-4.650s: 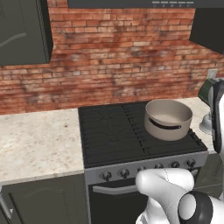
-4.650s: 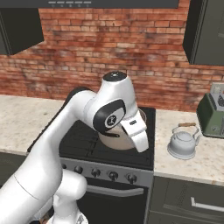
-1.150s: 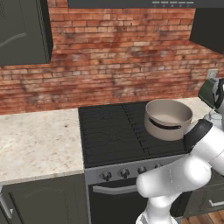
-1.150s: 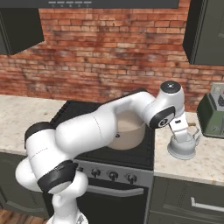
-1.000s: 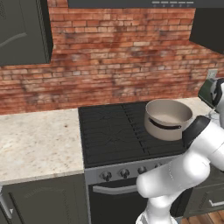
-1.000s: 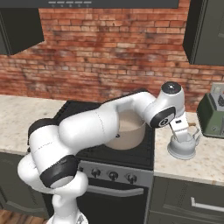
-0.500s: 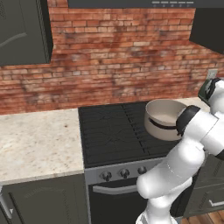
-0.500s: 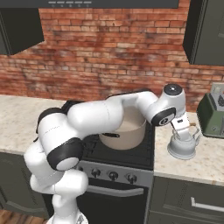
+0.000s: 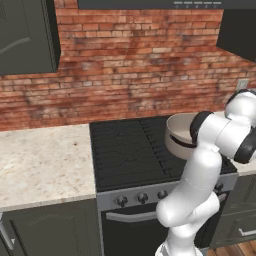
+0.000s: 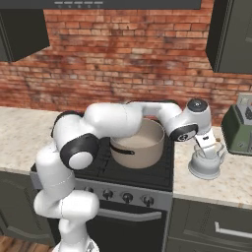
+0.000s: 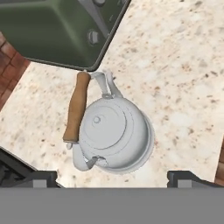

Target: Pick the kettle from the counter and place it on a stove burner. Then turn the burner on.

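White arm reaches right; spread pincer [image 10: 208, 146] hovers over one silvery wooden-handled kettle [image 11: 114, 133] on beige speckled counter [image 11: 183, 87].

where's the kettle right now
The kettle sits on the counter right of the stove in the right base view, between the beige pot and a green appliance, directly under the open gripper.
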